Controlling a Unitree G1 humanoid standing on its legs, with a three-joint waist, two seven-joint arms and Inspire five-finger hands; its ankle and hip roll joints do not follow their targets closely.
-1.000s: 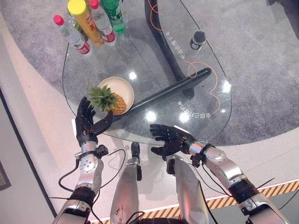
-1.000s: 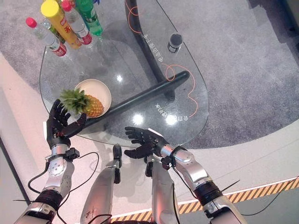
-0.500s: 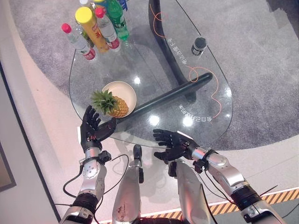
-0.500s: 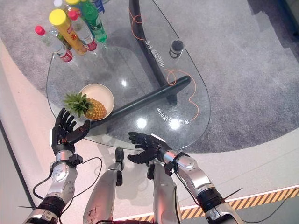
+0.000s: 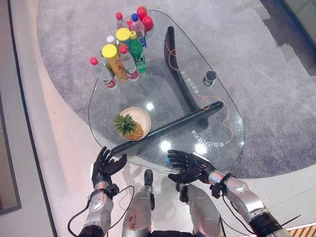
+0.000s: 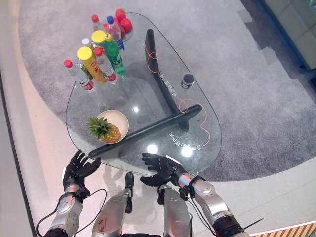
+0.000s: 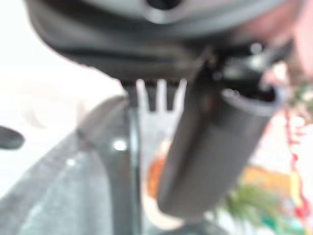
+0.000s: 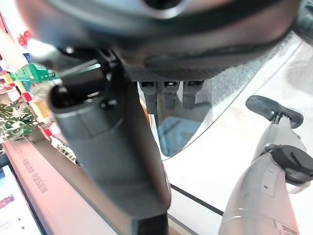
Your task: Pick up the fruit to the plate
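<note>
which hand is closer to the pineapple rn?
Left. The left hand is open just off the table edge below the pineapple on its plate; the right hand is open, farther off.

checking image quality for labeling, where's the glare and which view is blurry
Left eye view: bright lamp spots glare on the glass table near the plate and pineapple. Left wrist view: heavily blurred, the left hand and background are soft. Right wrist view: sharper.

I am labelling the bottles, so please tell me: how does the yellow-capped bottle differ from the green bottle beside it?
The yellow-capped bottle has an orange-yellow body and a broad yellow cap; the green bottle is see-through green with a small yellow cap. The yellow-capped bottle looks thicker and stands nearer the plate. Both stand upright on the glass table.
</note>
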